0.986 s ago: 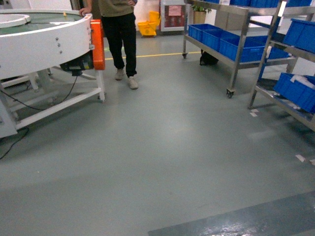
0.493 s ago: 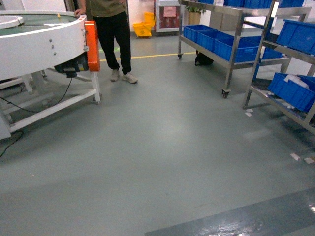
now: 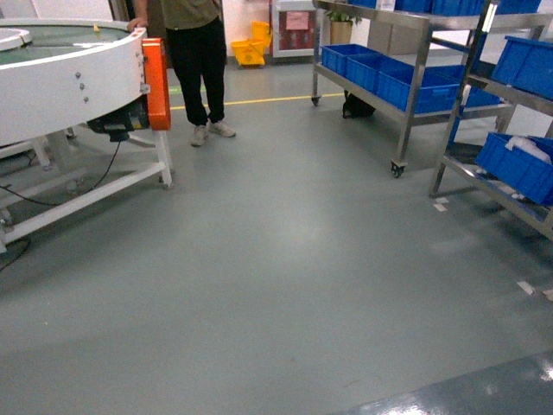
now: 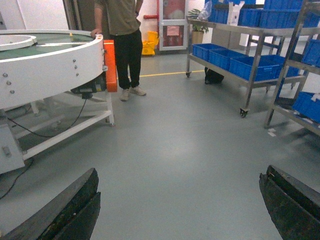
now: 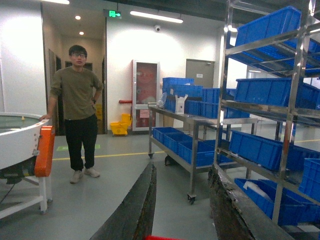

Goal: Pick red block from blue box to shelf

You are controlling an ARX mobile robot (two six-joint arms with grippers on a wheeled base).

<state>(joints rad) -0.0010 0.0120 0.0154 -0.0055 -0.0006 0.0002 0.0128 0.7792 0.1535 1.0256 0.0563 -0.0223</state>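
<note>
In the right wrist view my right gripper is held out above the floor, and a sliver of the red block shows between its fingers at the bottom edge. The shelf is a steel rack close on the right and also shows in the head view. My left gripper is open wide over bare floor with nothing between its fingers. Blue boxes are in view. Neither gripper shows in the head view.
A white round conveyor table with an orange guard stands at the left. A person stands beside it. Blue crates fill a wheeled steel cart and the racks on the right. Grey floor lies between.
The head view has shifted. The table and the person slid left, the racks sit slightly differently, and the dark floor patch dropped towards the lower right corner.
</note>
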